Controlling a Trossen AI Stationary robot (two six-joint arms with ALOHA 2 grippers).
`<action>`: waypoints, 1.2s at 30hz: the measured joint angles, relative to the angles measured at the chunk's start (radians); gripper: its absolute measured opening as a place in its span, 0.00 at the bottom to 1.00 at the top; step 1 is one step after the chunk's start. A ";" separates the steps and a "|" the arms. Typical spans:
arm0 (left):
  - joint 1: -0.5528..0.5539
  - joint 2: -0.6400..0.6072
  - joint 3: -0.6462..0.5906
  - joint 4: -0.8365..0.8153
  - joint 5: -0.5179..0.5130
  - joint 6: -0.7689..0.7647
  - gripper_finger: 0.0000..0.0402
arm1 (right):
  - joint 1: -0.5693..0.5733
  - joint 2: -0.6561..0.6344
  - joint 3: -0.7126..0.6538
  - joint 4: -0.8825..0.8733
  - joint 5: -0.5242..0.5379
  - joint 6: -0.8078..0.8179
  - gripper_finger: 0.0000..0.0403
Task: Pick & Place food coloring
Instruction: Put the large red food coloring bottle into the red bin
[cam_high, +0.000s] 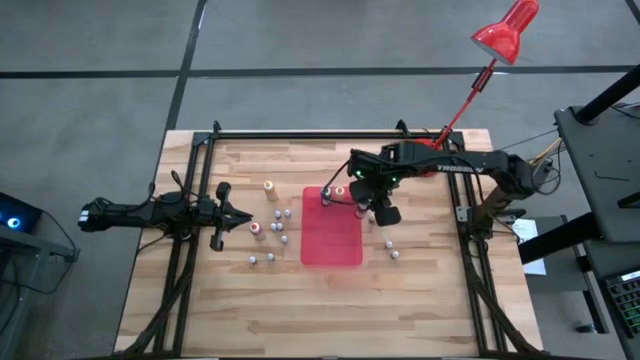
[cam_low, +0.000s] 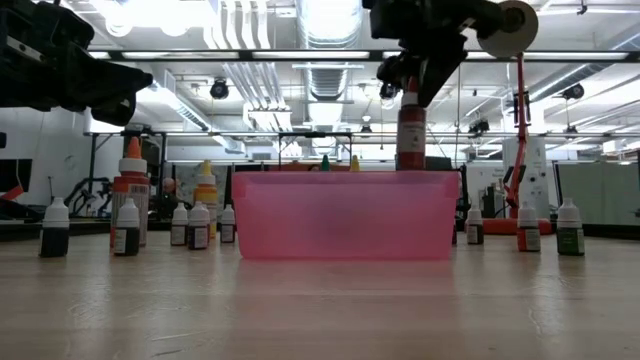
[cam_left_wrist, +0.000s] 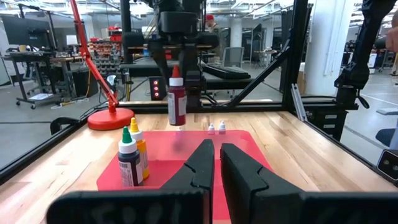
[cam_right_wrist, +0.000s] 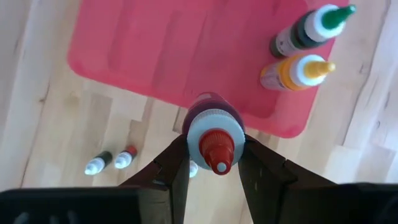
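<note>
My right gripper (cam_high: 358, 207) hovers over the right far part of the flat red tray (cam_high: 332, 240) and is shut on a dark red food coloring bottle (cam_right_wrist: 210, 118). Two bottles stand upright in the tray, one green-tipped (cam_right_wrist: 308, 31) and one yellow (cam_right_wrist: 297, 71). Several tiny bottles (cam_high: 278, 226) stand on the table left of the tray, and a few more (cam_high: 392, 249) stand right of it. My left gripper (cam_left_wrist: 216, 163) waits shut near the table's left side, pointing at the tray. My right gripper pinches the dark red bottle between its two fingers (cam_right_wrist: 177, 158) at the white collar (cam_right_wrist: 198, 134) under the red tip. The fingers come from above, pointing down. The bottle (cam_left_wrist: 176, 102) hangs upright below them, lifted clear above the tray.
A red desk lamp (cam_high: 505, 30) leans over the table's far right corner, its round base (cam_left_wrist: 111, 118) on the table beyond the tray. A black metal frame (cam_high: 300, 133) runs around the table's edges. An orange bottle (cam_high: 269, 186) stands far left of the tray.
</note>
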 joint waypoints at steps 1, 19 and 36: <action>0.000 0.000 0.000 0.000 0.000 0.000 0.01 | -0.005 0.007 0.009 0.001 0.000 0.004 0.28; 0.000 0.000 0.000 0.000 0.000 0.000 0.01 | -0.076 0.153 0.187 -0.065 0.000 0.021 0.27; 0.000 0.000 0.000 0.000 0.000 0.000 0.01 | -0.126 0.200 0.175 -0.059 0.003 -0.006 0.28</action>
